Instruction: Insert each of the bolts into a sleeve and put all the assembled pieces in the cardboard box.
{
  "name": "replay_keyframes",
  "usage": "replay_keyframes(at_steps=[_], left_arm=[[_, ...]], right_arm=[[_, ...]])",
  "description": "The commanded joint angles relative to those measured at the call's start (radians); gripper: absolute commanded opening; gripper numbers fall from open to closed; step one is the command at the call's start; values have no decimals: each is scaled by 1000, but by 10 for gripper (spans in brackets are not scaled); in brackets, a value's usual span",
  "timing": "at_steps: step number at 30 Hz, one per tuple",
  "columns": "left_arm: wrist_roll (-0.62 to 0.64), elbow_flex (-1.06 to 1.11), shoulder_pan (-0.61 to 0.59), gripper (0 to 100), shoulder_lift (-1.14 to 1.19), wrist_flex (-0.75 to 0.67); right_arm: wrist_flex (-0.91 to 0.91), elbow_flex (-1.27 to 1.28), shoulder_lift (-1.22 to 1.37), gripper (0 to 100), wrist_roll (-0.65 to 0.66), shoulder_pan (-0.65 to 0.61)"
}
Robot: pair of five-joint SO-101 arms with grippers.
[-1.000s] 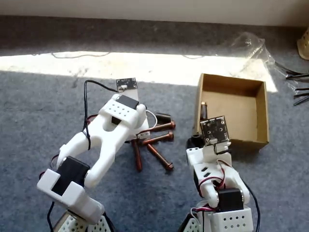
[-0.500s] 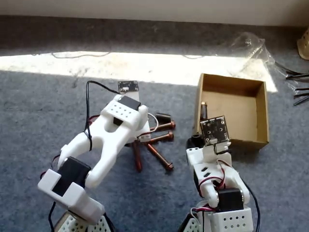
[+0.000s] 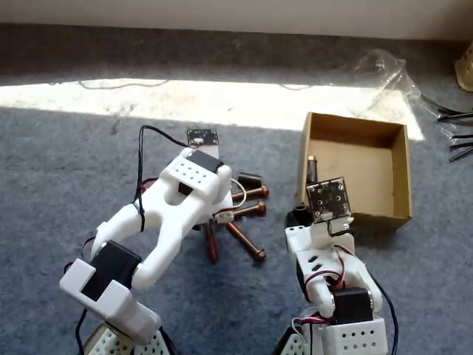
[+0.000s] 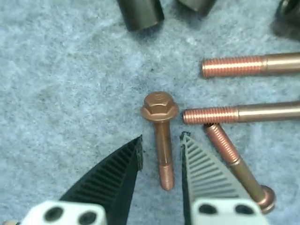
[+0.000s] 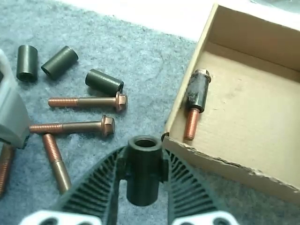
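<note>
My left gripper [image 4: 161, 140] is open, its two black fingers on either side of the shank of a copper bolt [image 4: 160, 133] lying on the grey carpet. Three more bolts [image 4: 240, 114] lie close beside it, and three dark sleeves [image 4: 140, 11] lie farther off. My right gripper [image 5: 143, 154] is shut on an upright dark sleeve [image 5: 143, 180], held just outside the near wall of the cardboard box [image 5: 262, 136]. One bolt-in-sleeve piece [image 5: 197, 101] lies inside the box. In the high view the left arm [image 3: 188, 188] covers part of the bolt pile [image 3: 244, 240].
Loose sleeves [image 5: 59, 61] and bolts [image 5: 89, 101] lie scattered between the two arms. A crumpled clear bag [image 3: 384, 70] and dark tools [image 3: 458, 140] sit at the far right beyond the box [image 3: 318, 148]. A bright sunlit strip crosses the carpet behind.
The left arm has shifted a little to the right and nearer, over the bolt pile. The right arm has kept still with the sleeve in it.
</note>
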Motion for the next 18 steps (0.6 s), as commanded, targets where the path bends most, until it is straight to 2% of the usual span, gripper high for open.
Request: replay_keyframes(at_steps=[1, 6, 15, 18], left_arm=[[9, -4, -2, 129, -7, 11], [9, -1, -53, 129, -5, -20], [9, 61, -50, 124, -5, -115], [9, 56, -54, 48, -5, -117]], right_arm=[[-27, -12, -10, 4, -6, 8], [-27, -12, -10, 4, -6, 8], [-27, -12, -10, 4, -6, 8], [-27, -12, -10, 4, -6, 8]])
